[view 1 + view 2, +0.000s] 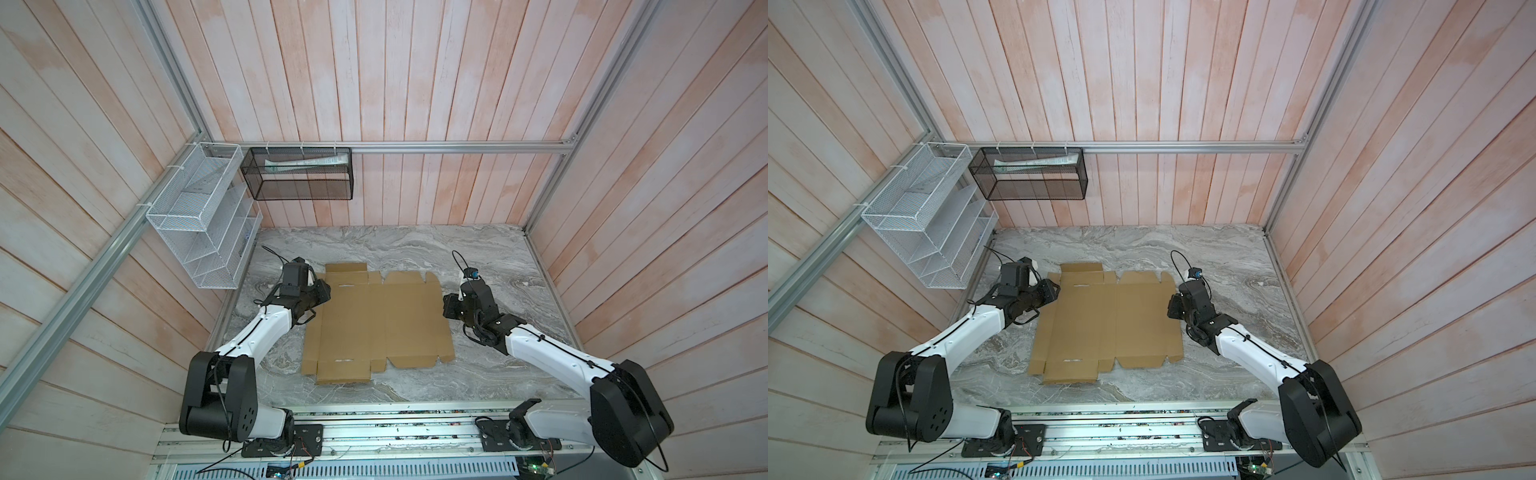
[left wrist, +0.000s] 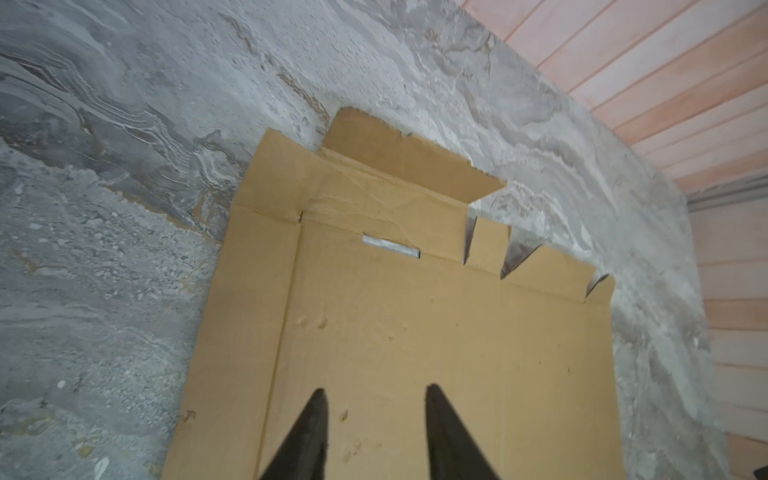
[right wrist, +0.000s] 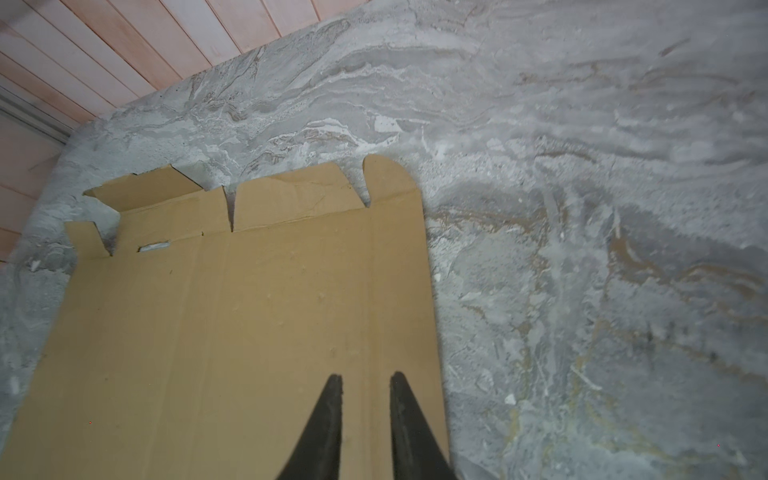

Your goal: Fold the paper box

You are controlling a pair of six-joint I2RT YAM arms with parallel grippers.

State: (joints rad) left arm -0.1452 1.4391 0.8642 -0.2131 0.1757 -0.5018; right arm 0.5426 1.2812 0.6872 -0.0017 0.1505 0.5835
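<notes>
Box: paper box (image 1: 374, 320) flat, unfolded, on table (image 1: 478, 257).
L: left gripper (image 2: 375, 388) over box's L side, jaws part-open, empty.
R: right gripper (image 3: 365, 375) over R side, narrow gap, empty.

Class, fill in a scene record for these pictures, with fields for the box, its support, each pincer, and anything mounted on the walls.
Box: paper box, unfolded sheet lying flat
Support: marble-look table
Left pincer: over the sheet's left edge, tips apart, holding nothing
Right pincer: over the sheet's right edge, tips narrowly apart, holding nothing
Walls: white wire rack; black mesh basket
</notes>
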